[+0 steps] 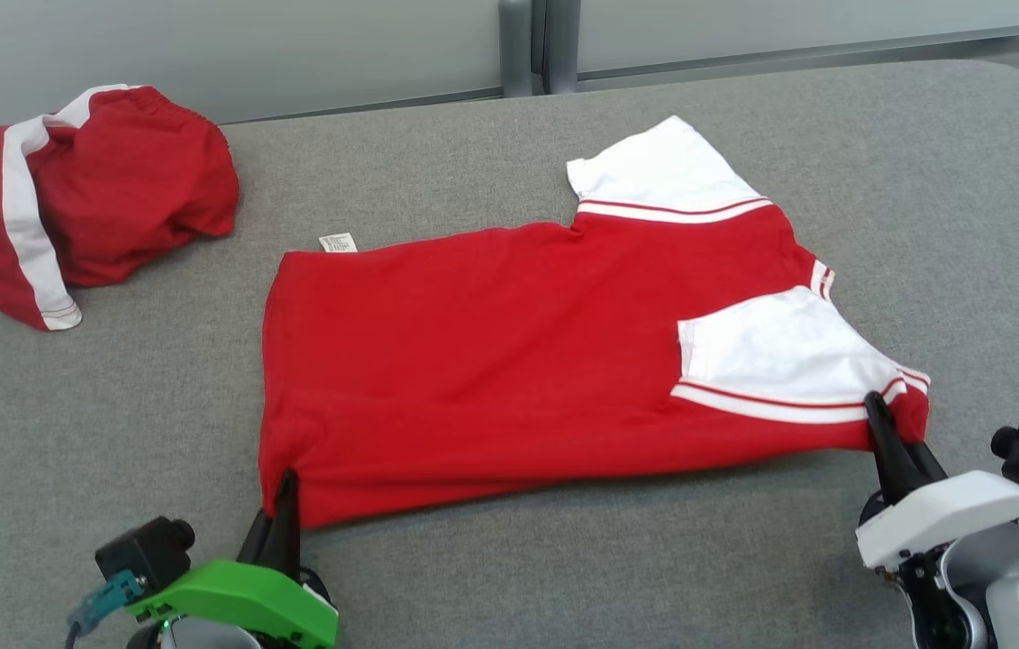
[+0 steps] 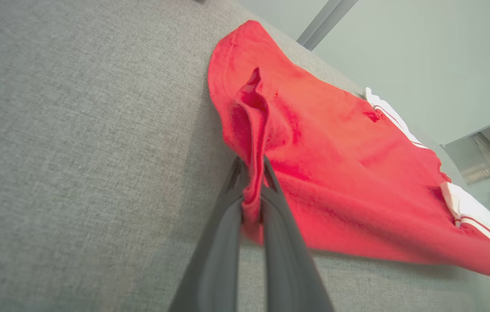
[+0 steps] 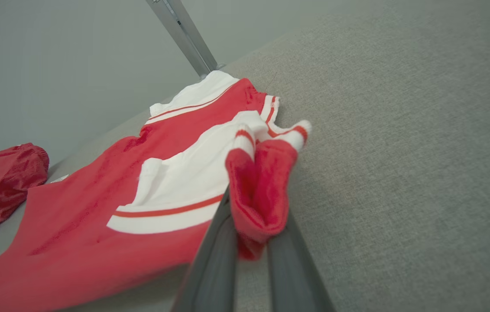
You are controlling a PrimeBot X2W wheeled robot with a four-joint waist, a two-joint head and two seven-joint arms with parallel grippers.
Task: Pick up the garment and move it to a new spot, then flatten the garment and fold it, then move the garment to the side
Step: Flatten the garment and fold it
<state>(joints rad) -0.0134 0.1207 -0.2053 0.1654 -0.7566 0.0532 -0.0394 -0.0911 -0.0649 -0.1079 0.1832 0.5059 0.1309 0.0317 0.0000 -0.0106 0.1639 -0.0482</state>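
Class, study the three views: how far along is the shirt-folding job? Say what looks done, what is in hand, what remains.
Done: the red shirt lies spread fairly flat on the grey surface, one white sleeve lying over its body. In hand: the left end effector pinches the near hem corner, the right end effector the near corner by that sleeve. Left: likely the fold itself, then moving it aside.

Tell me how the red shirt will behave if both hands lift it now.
Probably floppy: the red shirt bunches where the left hand and right hand pinch its corners, so the middle should sag. The white sleeve folded over it may flop open.
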